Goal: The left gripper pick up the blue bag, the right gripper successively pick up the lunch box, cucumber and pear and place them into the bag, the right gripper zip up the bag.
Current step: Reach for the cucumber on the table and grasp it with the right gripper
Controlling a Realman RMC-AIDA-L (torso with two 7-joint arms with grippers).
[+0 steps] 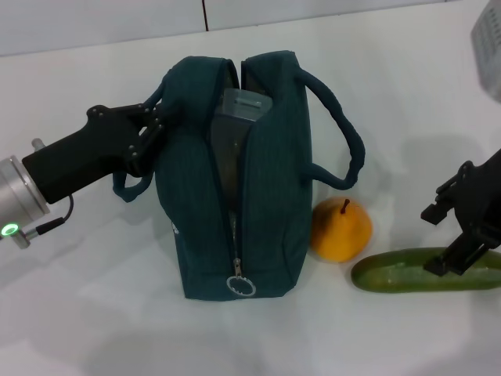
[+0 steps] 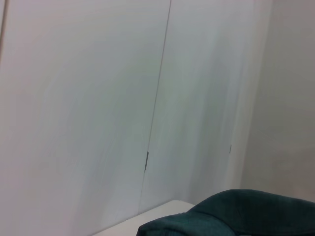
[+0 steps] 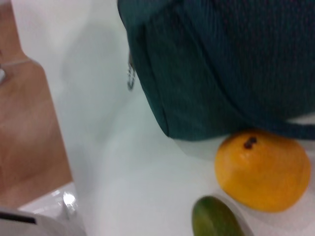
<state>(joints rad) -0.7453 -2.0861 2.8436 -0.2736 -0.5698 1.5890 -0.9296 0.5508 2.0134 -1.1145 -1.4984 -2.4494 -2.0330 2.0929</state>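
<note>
The left gripper (image 1: pixel 150 129) reaches in from the robot's left on a thick black arm, level and pointing toward the middle, its fingers closed on the left side of the blue bag (image 1: pixel 266 157). Behind it the silver wrist shows a lit green ring. The right gripper (image 1: pixel 462 235) hangs low at the robot's right, fingers pointing down and, as far as can be seen, parted above the cucumber (image 1: pixel 407 274).

A smooth white counter (image 1: pixel 94 313) fills the head view. Behind it stands a pale wall of flat panels (image 2: pixel 74 108) split by a thin dark vertical seam (image 2: pixel 157 98). In the right wrist view, a brown wooden surface (image 3: pixel 24 137) lies beyond the counter's edge.
</note>
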